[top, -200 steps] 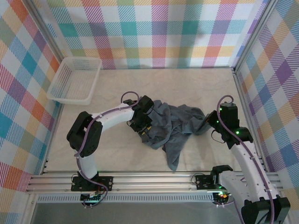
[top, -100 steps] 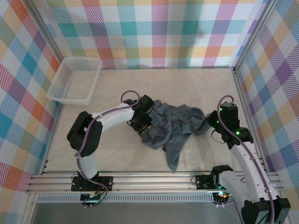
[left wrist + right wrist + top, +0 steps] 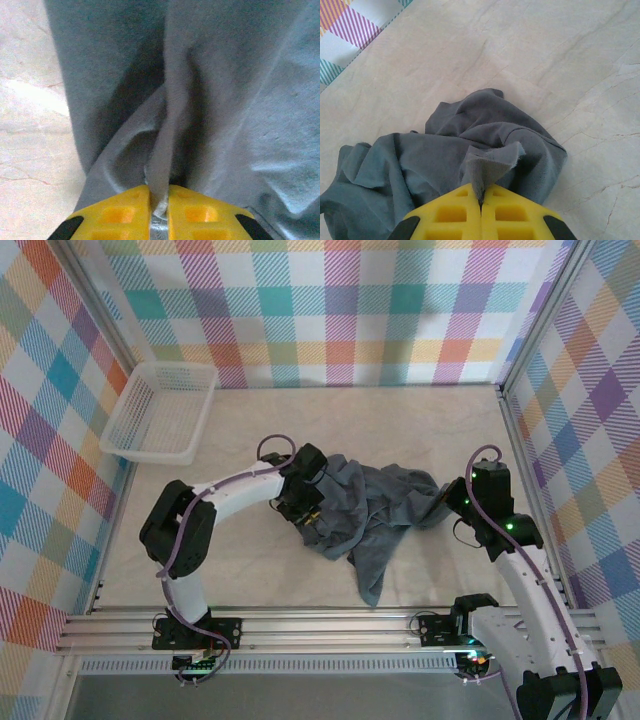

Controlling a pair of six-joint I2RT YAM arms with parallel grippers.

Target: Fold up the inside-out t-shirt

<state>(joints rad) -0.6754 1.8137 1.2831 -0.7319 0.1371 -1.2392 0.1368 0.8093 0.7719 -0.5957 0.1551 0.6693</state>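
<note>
Cloth first, seen from above: the inside-out t-shirt (image 3: pixel 385 505) lies bunched up in the middle of the table (image 3: pixel 400 420). It is grey-blue, soft and full of wrinkles. One long flap points to 6 o'clock, toward the arms' bases. The left gripper (image 3: pixel 312 528) sits at the shirt's 9 o'clock edge. The right gripper (image 3: pixel 446 502) sits at its 3 o'clock edge. From up here the jaws are too small to see well, but both seem to touch the cloth. The pale, stone-look table is bare at 12 o'clock past the shirt and at 6 o'clock on both sides of the flap. A white basket (image 3: pixel 160 412) with a net-like wall stands far off at 10 o'clock, by the checked wall (image 3: pixel 330 310).

From the left wrist, the left gripper (image 3: pixel 159 212) has its yellow fingers (image 3: pixel 120 216) almost together, pinching a thin upright fold of the shirt (image 3: pixel 235 100). The cloth spreads from 12 to 3 o'clock. Bare table (image 3: pixel 30 100) shows at 9 o'clock.

From the right wrist, the right gripper (image 3: pixel 481 205) is squeezed tight on a small tuft of the shirt (image 3: pixel 470 142). The rest of the shirt heaps up toward 12 and 9 o'clock. Open table (image 3: pixel 545 60) runs from 12 to 3 o'clock, and the wall (image 3: pixel 350 25) edges in at 10 o'clock.
</note>
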